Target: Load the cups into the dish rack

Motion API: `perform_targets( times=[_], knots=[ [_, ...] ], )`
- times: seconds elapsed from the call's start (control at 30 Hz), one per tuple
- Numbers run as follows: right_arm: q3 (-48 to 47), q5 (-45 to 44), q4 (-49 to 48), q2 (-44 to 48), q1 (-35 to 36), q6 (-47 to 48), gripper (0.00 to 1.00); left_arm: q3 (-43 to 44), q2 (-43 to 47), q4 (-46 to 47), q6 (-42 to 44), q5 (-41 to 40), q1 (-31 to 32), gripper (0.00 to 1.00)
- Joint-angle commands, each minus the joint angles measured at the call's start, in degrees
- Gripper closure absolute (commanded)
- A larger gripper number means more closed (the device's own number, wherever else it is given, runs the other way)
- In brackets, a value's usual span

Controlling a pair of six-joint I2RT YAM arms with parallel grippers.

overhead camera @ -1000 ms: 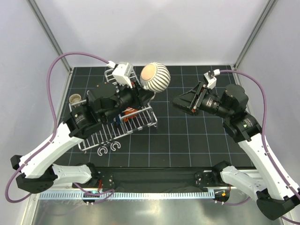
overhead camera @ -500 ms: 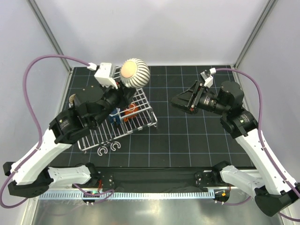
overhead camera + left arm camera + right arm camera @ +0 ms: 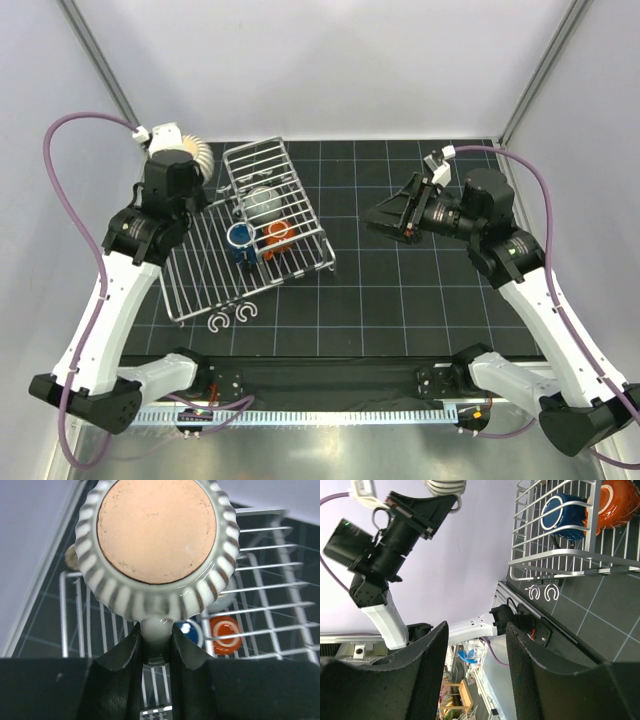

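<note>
The black gridded bench (image 3: 420,290) carries a wire dish rack (image 3: 200,275) on its left half, the flat slatted tray towards the left edge and the raised basket joined to it nearer the middle

The left arm reaches up over the far left corner of the bench, and its hand (image 3: 156,645) is clamped on the handle of a striped cup (image 3: 156,530), cream with dark ribs, which hangs in the air above the far left end of the tray with its brown base turned to the wrist camera

The right hand (image 3: 476,630) hovers over the right half of the bench, well apart from the rack, its fingers spread with nothing between them

Three cups sit in the rack: a grey cup (image 3: 263,201) on the far side, with a blue cup (image 3: 240,238) and an orange cup (image 3: 279,234) side by side nearer the front

Two small white hooks (image 3: 230,318) lie on the bench just off the rack's near edge
</note>
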State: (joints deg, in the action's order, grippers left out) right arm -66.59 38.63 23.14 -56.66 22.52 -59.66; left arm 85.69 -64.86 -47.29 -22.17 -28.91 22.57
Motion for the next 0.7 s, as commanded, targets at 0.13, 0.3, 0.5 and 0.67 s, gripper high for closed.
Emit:
perform_targets(
  times=[0.13,0.3,0.5,0.67],
  knots=[
    [-3.7,4.3,2.0,-1.3,-3.2,3.0,0.48,-9.2,4.2,4.7,-2.2,1.5,-10.9,1.0],
    [-3.5,7.1,2.0,-2.7,-5.0,3.4,0.48,-18.6,5.2,8.3,-3.4,1.7,-11.1,1.0],
    [-4.1,9.2,2.5,-3.5,-8.4,4.7,0.48,-26.6,4.4,12.7,-4.5,6.8,-11.1,1.0],
    [-5.5,9.5,3.6,-4.8,-8.6,5.9,0.48,-30.6,0.8,15.6,-3.0,7.7,-11.2,1.0]
  ],
)
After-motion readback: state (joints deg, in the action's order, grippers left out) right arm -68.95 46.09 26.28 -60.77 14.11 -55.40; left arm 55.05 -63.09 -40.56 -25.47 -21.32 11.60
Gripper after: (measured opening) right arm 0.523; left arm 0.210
